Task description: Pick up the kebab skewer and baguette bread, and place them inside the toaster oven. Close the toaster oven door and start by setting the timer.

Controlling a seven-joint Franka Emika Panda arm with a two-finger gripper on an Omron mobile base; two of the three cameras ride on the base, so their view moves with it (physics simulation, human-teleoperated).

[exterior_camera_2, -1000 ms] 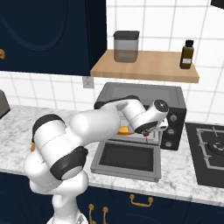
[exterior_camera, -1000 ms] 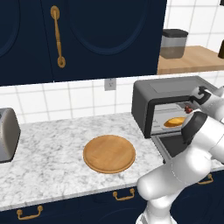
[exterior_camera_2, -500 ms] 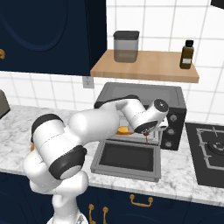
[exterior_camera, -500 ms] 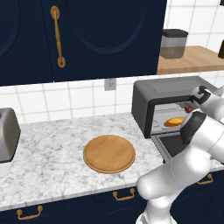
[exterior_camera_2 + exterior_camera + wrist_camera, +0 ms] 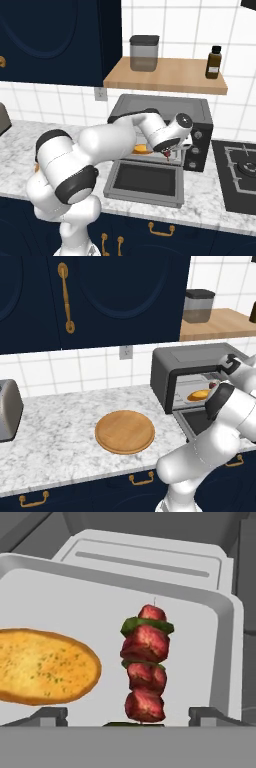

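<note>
Tool (image 5: 127,724) sat at bottom centre of hand view, fingers apart, kebab skewer (image 5: 146,669) between them; clamped or not, could not tell. Baguette bread (image 5: 42,666) lay at left of frame on grey tray (image 5: 200,642), beside skewer, apart. Toaster oven (image 5: 197,117) at centre of right base view, toaster oven door (image 5: 145,182) dropped open. Wooden plate (image 5: 124,431) on counter (image 5: 55,443).

The white Franka arm with dark joints rises from its base, bends at the elbow and reaches forward and to the right, wrist angled downward. Its two-finger gripper (image 5: 167,154) points down; in the hand view its dark fingers (image 5: 47,716) stand wide apart, touching nothing.
</note>
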